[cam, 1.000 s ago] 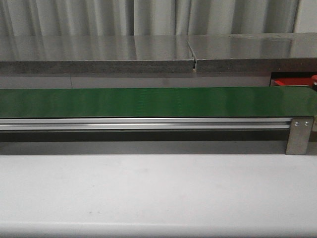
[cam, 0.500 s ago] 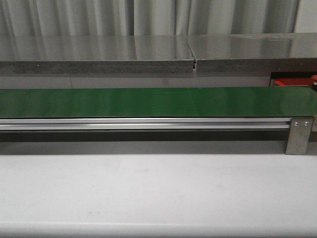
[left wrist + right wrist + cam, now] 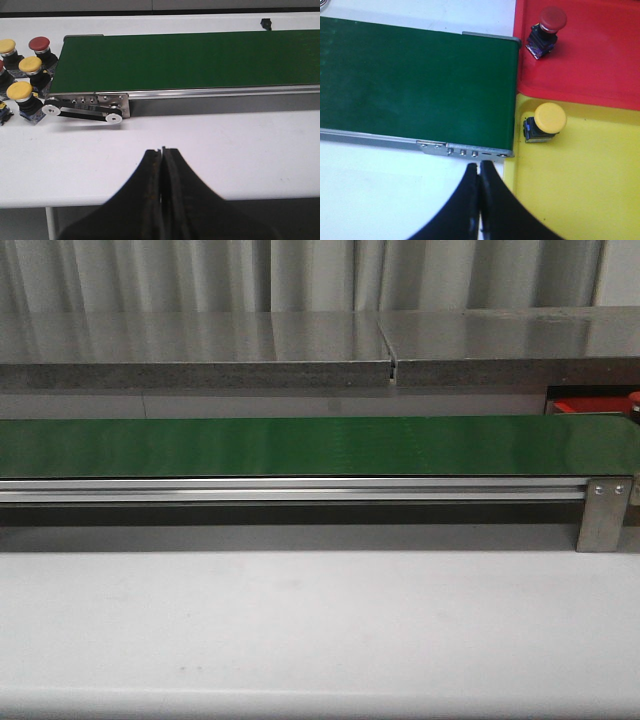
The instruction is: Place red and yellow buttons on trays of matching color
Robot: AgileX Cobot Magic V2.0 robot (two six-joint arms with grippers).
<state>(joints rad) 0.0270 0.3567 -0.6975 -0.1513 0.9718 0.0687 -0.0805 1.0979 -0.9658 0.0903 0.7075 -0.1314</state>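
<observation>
Belt empty, both grippers closed, unsorted buttons waiting at far end

Risks first. Green conveyor belt (image 3: 320,446) carries nothing in the front view, so any grab has to be timed to a button arriving; likely failure is a late close that lets it ride off the belt end, or a pinch on the rounded cap that squirts it sideways. Buttons in the left wrist view are bunched tight, touching or nearly so, so reaching into the cluster could knock neighbours over. Trays sit edge to edge, so a sloppy drop near the seam could land a button on the wrong colour.

Left gripper (image 3: 162,151): jaws pressed together, holding nothing, hovering over the white table (image 3: 225,145) on the near side of the belt. Cluster of unsorted buttons lies off to one side past the belt's roller end, well apart from the fingertips: three yellow buttons (image 3: 30,64) plus a red button (image 3: 39,44), another partly cut by the frame edge.

Right gripper (image 3: 480,172): also shut, empty, poised just beside the belt's other end near the corner of the yellow tray (image 3: 580,190). A yellow-capped button (image 3: 546,121) already lies on that tray, standing upright, near the gripper but not touching. A red-capped button (image 3: 546,27) lies on the red tray (image 3: 600,65), farther off. Both match colour, so the task looks partly done.
</observation>
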